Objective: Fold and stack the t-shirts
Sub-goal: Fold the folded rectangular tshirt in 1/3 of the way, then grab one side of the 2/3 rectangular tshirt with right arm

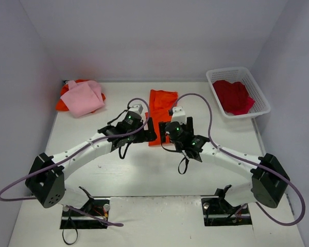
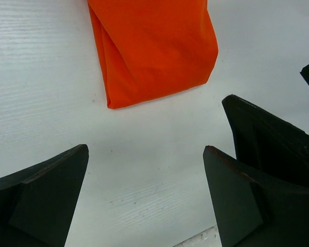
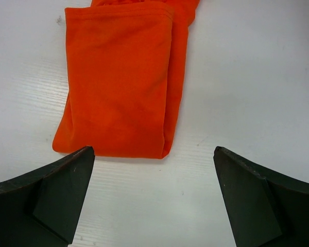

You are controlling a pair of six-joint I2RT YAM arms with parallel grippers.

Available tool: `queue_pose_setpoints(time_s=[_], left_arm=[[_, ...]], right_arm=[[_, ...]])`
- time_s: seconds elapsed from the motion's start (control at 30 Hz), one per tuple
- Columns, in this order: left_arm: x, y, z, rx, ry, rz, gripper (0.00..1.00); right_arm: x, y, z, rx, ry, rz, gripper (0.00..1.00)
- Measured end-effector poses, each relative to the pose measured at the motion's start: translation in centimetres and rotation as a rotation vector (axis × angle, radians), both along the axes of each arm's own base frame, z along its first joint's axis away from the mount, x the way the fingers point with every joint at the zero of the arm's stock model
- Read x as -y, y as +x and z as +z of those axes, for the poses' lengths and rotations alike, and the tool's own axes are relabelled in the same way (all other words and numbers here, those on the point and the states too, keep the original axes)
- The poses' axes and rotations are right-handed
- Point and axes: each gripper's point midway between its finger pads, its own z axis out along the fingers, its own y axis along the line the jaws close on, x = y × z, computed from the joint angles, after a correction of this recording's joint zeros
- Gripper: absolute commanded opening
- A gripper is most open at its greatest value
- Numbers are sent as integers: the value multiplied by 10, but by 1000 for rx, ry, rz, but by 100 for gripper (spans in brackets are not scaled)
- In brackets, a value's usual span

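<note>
I judge the step in hand to be the folding of the orange t-shirt point(image 1: 162, 105). It lies flat on the table point(image 1: 144, 170) in the middle, already narrowed to a long strip running away from me, its near fold just ahead of both my grippers.

The near end is already folded up over the strip; the next move, as I read it, is to draw my left gripper away to the left and bring only the right one to the shirt. That calls for coming down low enough to reach the shirt without bunching it.

My left gripper point(image 2: 144, 154) hangs over bare table just short of the shirt's near edge, jaws spread wide, holding and touching nothing. My right gripper point(image 3: 153, 154) is likewise spread wide and free, with the near fold lying between and just beyond its fingers.

A folded pink t-shirt point(image 1: 83, 98) waits at the far left, probably the stack. A red t-shirt point(image 1: 234, 96) sits crumpled in the white basket point(image 1: 262, 100) at the far right.
</note>
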Motion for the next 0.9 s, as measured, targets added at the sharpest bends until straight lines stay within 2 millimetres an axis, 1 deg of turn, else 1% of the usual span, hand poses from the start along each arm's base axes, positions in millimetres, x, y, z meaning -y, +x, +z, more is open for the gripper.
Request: queue_pose_setpoints(time_s=[0.07,0.17,0.27,0.37,0.47,0.53,0.63,0.73,0.8,0.9], left_arm=[[0,-4,-5,-10,1,9,88],[-6,-8,-11,-19,8,30,88],[-13,-7,-6,-5,13,56,88],[-29,-11,-1,-2,48,86,88],[-42,-10,8,13,52,115,88],[-55,-9,17,24,43,149,88],[-75,-1,34,55,9,210,88],[-102,7,45,77,-23,285,88],[-119,8,44,74,-25,326,88],[-134,5,36,45,-21,350,88]], right_arm=[[-4,2,0,4,-52,36,96],[-15,4,-4,4,-135,103,96],[-25,-3,-14,-11,-206,163,96],[-27,-11,-22,-20,-267,185,95],[-30,-19,-28,-27,-308,210,95],[-33,-24,-34,-37,-342,232,94],[-35,-29,-45,-56,-393,262,94],[-35,-35,-56,-77,-435,282,94],[-33,-37,-62,-91,-460,285,94],[-30,-38,-70,-106,-490,284,93]])
